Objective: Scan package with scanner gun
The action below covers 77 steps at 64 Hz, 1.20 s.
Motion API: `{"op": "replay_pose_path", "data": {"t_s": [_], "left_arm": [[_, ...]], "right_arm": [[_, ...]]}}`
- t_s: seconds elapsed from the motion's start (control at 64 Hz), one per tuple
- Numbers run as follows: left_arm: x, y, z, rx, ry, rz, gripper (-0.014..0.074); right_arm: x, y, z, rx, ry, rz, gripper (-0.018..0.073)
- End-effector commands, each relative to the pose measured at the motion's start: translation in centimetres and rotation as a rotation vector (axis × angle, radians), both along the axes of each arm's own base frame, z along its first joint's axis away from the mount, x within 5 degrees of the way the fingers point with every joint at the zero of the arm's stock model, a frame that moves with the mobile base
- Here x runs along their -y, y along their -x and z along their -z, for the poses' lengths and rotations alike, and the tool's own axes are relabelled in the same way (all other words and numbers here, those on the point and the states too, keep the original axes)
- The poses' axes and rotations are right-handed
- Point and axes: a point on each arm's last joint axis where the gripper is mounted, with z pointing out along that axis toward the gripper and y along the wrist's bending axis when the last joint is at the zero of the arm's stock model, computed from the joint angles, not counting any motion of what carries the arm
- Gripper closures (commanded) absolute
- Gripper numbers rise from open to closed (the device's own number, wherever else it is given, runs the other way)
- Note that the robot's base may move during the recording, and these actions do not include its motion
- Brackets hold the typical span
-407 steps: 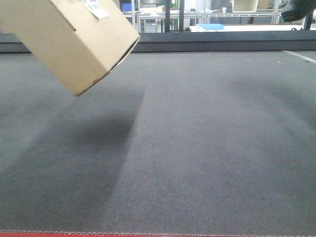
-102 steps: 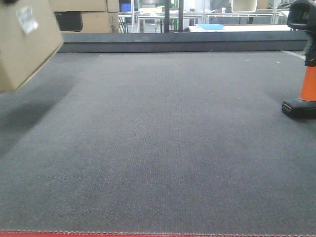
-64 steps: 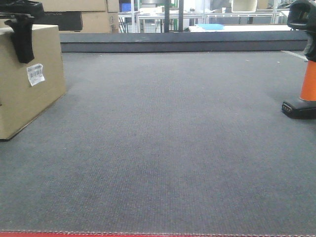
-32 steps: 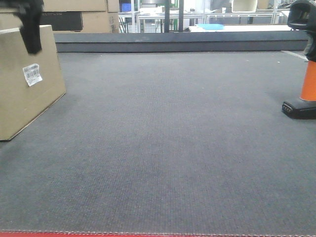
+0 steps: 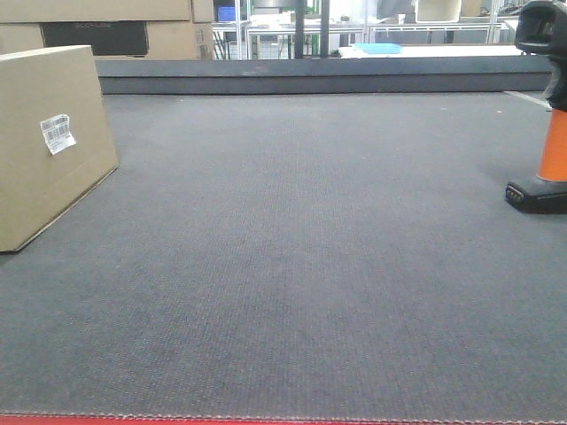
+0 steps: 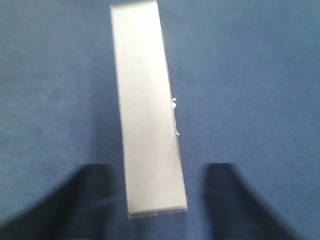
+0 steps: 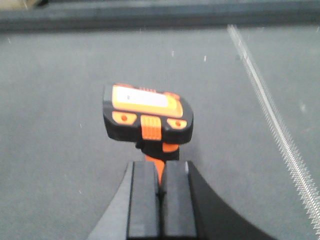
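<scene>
You see the package (image 5: 49, 142) resting at the worktop's (image 5: 301, 248) left, left tool (image 6: 155, 210) released above it, while the right tool (image 7: 160, 192) sits clenched behind the standing scanner gun (image 7: 147, 117).

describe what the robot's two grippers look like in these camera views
The left gripper shows two dark, blurred fingers tapering up from the frame's bottom. The right gripper has black, flat rectangular fingers with a flaring black body below. No cables or markings show.

Dark grey mat (image 5: 301, 248) bears the package (image 5: 49, 142) and scanner gun (image 5: 545, 115).
</scene>
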Motion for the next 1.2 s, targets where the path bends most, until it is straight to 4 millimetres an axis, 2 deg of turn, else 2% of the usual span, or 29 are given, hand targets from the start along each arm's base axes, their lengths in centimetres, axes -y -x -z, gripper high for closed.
{"op": "replay_pose_path", "data": {"t_s": [0.0, 0.125, 0.328, 0.469, 0.609, 0.75, 0.843, 1.187], "left_arm": [[-0.1, 2.5, -0.5, 0.114, 0.028, 0.001, 0.0535], [-0.4, 5.4, 0.4, 0.225, 0.04, 0.015, 0.071], [-0.7, 9.6, 4.3, 0.395, 0.055, 0.047, 0.0708], [-0.9, 12.7, 7.4, 0.551, 0.07, 0.072, 0.0708], [-1.0, 14.7, 10.4, 0.685, 0.084, 0.095, 0.0708], [-0.9, 15.6, 12.9, 0.771, 0.095, 0.113, 0.0708], [-0.9, 15.8, 13.7, 0.814, 0.1, 0.121, 0.0708], [-0.8, 15.8, 13.9, 0.816, 0.101, 0.123, 0.0708]], "right_arm": [[0.2, 1.4, 0.1, 0.045, 0.013, 0.003, 0.0724], [0.3, 3.2, 1.5, 0.038, 0.018, 0.004, 0.0724], [0.5, 5.4, 3.6, 0.07, 0.019, 0.005, 0.0724], [0.6, 6.7, 3.8, 0.133, 0.046, -0.001, 0.0724], [0.6, 7.4, 3.6, 0.178, 0.094, -0.009, 0.0724], [0.6, 7.4, 3.5, 0.179, 0.082, -0.012, 0.0724], [0.6, 7.4, 3.5, 0.186, 0.082, -0.011, 0.0724], [0.6, 7.4, 3.4, 0.188, 0.084, -0.011, 0.0724]]}}
